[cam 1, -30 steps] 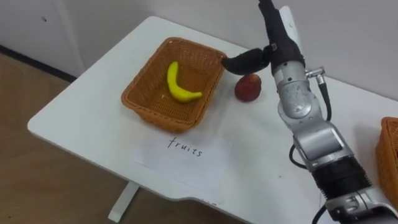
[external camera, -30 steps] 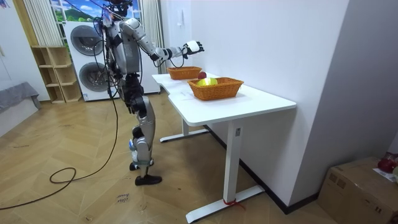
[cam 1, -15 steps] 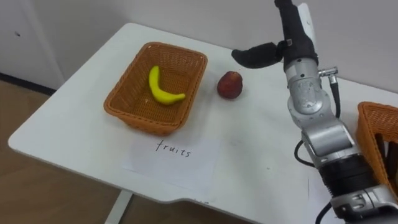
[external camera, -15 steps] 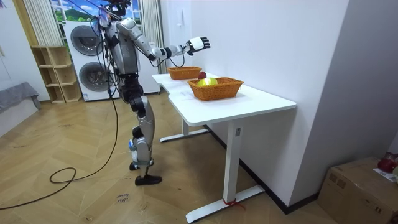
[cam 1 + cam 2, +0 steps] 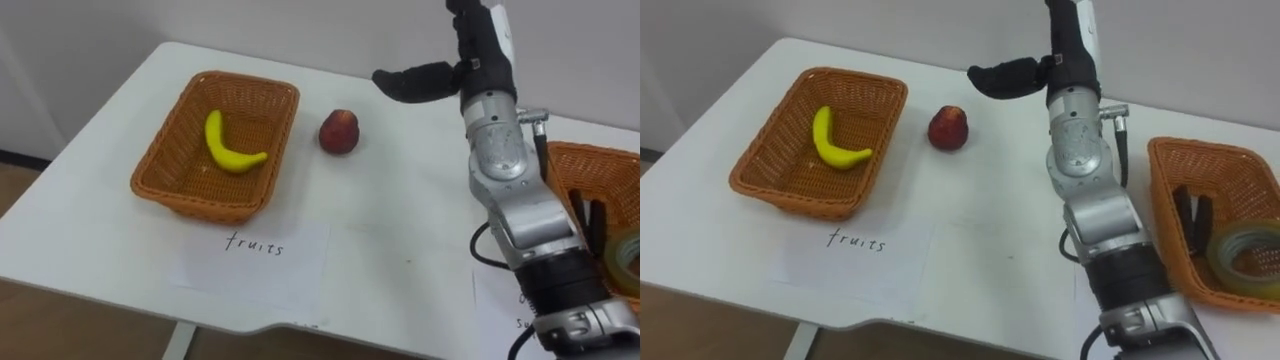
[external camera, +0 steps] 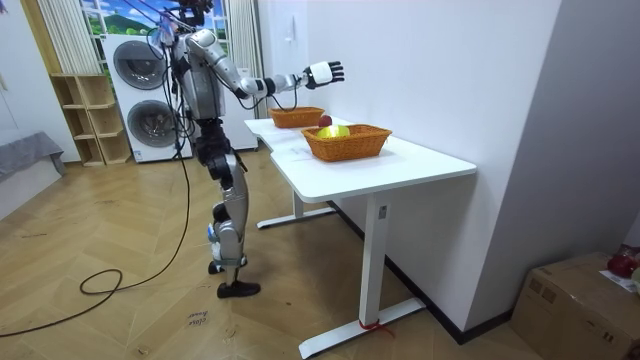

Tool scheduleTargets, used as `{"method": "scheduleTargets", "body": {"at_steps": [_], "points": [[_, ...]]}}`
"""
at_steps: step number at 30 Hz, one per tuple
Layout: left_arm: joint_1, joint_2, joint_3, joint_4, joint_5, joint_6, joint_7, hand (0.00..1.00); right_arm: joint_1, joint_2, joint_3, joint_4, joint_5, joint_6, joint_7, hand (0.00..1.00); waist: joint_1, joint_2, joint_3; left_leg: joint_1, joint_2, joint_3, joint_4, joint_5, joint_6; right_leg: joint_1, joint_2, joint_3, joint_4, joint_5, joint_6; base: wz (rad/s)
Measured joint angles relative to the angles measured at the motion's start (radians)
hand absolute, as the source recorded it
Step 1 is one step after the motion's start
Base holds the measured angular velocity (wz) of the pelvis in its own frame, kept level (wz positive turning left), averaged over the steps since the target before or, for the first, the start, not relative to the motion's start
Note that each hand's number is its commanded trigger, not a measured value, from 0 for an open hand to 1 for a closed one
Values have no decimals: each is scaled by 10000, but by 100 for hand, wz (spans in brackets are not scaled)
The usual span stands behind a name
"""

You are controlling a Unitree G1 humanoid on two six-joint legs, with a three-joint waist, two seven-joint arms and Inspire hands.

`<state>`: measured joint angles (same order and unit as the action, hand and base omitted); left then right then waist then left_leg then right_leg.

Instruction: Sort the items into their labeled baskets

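A yellow banana (image 5: 232, 145) lies in the woven fruit basket (image 5: 200, 205) at the table's left. A red apple (image 5: 340, 131) sits on the white table just right of that basket, outside it. My right hand (image 5: 478, 45) is raised above the table, to the right of and beyond the apple, open and holding nothing, with its thumb (image 5: 415, 80) pointing left. In the room view the right hand (image 6: 322, 72) is held high over the table with its fingers spread. A second woven basket (image 5: 1170, 200) at the right holds dark office items (image 5: 1192, 212) and a tape roll (image 5: 1245, 250).
A paper label (image 5: 255, 262) with handwriting lies in front of the fruit basket. The table's front edge runs close below it. I stand at the table's long side, with a wall behind the table.
My right hand has moved mostly level, high over the table, with its fingers spread. The eye view has swung right, bringing more of the right basket into sight.
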<state>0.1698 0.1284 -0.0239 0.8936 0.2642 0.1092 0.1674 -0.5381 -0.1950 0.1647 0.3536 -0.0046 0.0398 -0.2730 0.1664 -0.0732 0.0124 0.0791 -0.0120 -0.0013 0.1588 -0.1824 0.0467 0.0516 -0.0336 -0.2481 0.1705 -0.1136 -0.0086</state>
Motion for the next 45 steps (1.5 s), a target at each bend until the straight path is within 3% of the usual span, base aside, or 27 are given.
{"method": "scheduleTargets", "body": {"at_steps": [7, 10, 15, 25, 38, 45], "points": [[-38, -4, -2, 3, -1, -20, -6, 0, 42, 1, 1, 263, 14, -37, -86, 0, -28, 39, 23, -42, 1, -25, -70, 0, 1, -36, 3, -3, -46, -1, 2, 0], [-48, -19, -62, 3, -21, -20, -8, 0, 120, 2, 27, 262, 119, -52, -78, 0, 11, 111, -5, -108, 1, -38, -72, 0, 1, -117, 3, 1, -46, -1, 2, 0], [-113, -17, -217, 334, -641, -65, 26, 0, 179, 6, 105, 1025, 151, -175, -42, 0, 31, 276, -27, -205, 0, -38, -68, 2, 3, -232, -1, -22, -39, -2, 3, 0], [-296, 98, -792, 474, -1693, -332, 183, 0, 160, -9, 117, 2186, 581, -215, 104, 0, 162, 328, -36, -893, -19, -59, 136, 9, -2, -852, -53, -30, 77, 6, -10, 0], [-696, 133, -1192, 1078, -1955, -522, 351, 0, -261, -70, 577, 3021, 343, -398, 140, 0, 360, 331, 69, -1451, -44, -83, 286, 21, 6, -1397, -163, -212, 171, 5, -8, 2], [-782, 219, -1385, 1111, -1965, -612, 463, 0, -262, -68, 659, 3293, 331, -399, 149, 0, 350, 197, 192, -1544, -43, -99, 297, 21, 6, -1421, -161, -291, 149, 5, -8, 1]]}}
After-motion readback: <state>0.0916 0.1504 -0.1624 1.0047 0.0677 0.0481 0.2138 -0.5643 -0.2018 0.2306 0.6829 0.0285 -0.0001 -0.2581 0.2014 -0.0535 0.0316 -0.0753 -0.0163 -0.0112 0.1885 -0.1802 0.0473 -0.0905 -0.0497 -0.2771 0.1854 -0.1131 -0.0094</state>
